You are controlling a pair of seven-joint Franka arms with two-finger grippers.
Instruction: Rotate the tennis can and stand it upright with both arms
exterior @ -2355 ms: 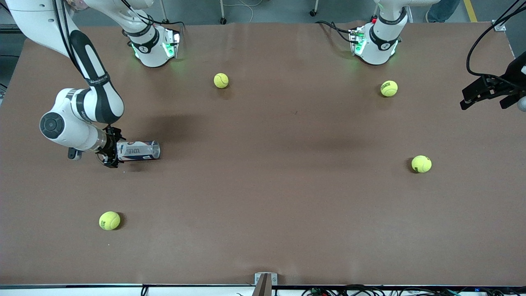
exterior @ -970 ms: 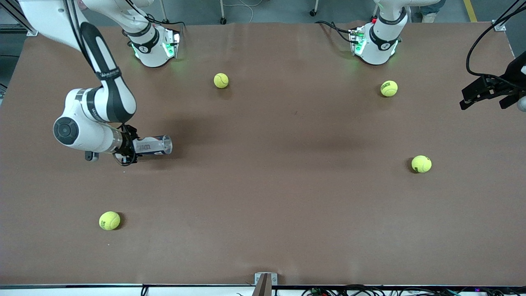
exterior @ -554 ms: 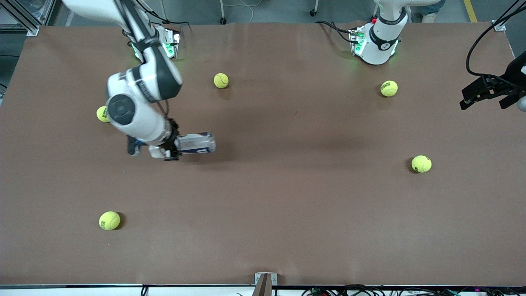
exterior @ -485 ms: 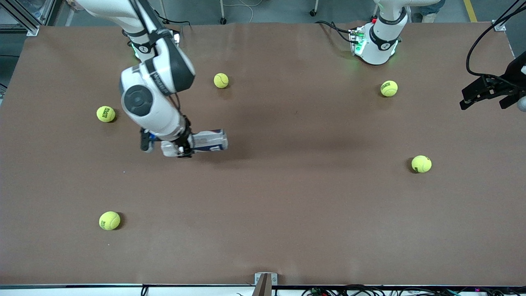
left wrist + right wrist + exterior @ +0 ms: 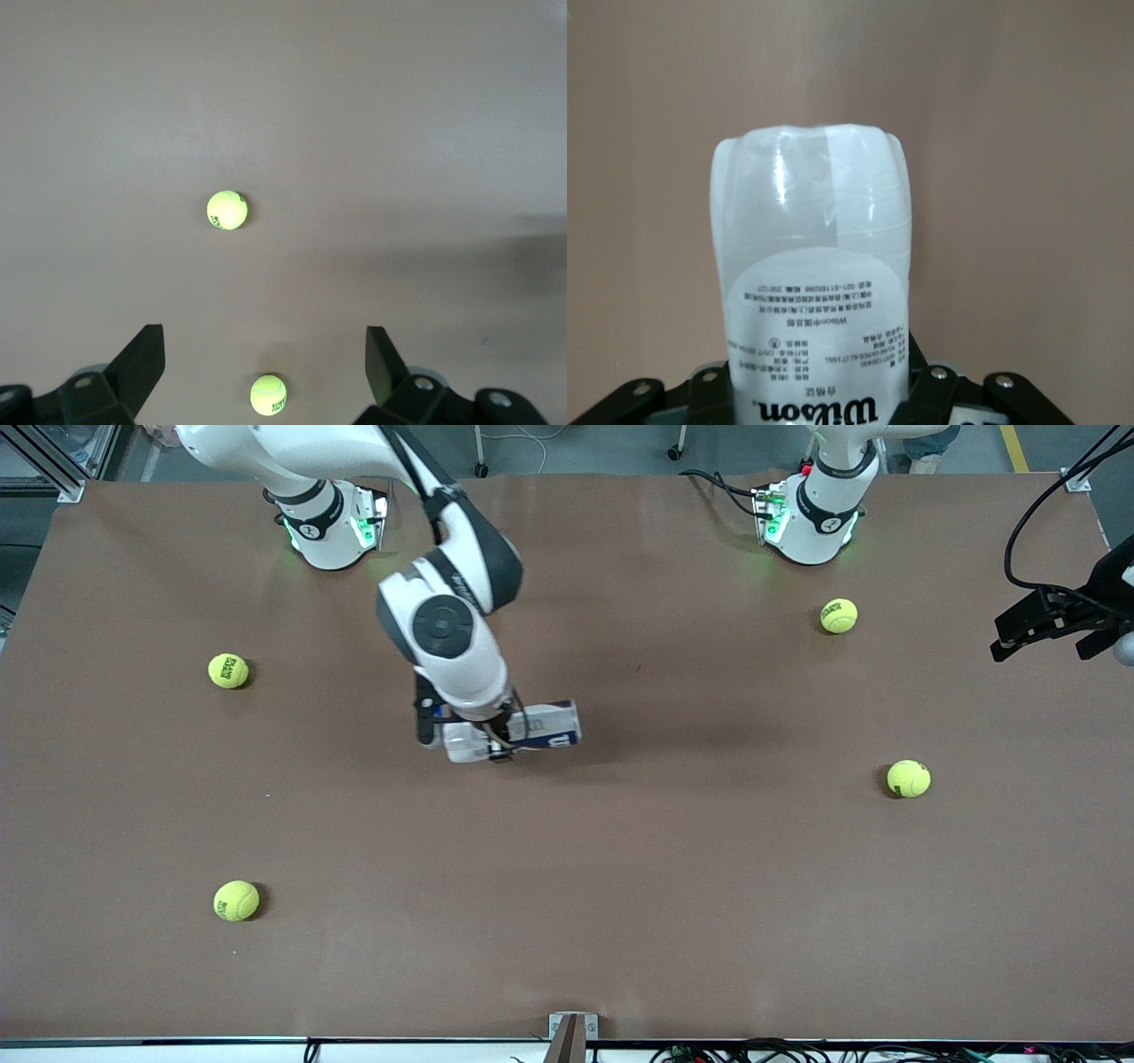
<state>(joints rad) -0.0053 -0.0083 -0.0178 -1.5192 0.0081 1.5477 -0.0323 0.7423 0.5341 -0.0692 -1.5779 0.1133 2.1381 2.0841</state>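
Note:
The tennis can (image 5: 547,726), a clear tube with a white and dark-blue label, is held lying level over the middle of the table. My right gripper (image 5: 496,737) is shut on it near its middle. In the right wrist view the can (image 5: 813,266) sticks out from between the black fingers (image 5: 939,394), its label text showing. My left gripper (image 5: 1019,633) waits open and empty, high over the left arm's end of the table. In the left wrist view its fingers (image 5: 142,363) stand wide apart, well above two tennis balls.
Yellow-green tennis balls lie scattered on the brown table (image 5: 709,886): two toward the right arm's end (image 5: 229,670) (image 5: 236,901) and two toward the left arm's end (image 5: 838,615) (image 5: 909,779). The left wrist view shows two balls (image 5: 227,210) (image 5: 268,395).
My right arm has carried the can from the right arm's end of the table toward the middle, uncovering one ball and hiding another. The left arm has not moved.

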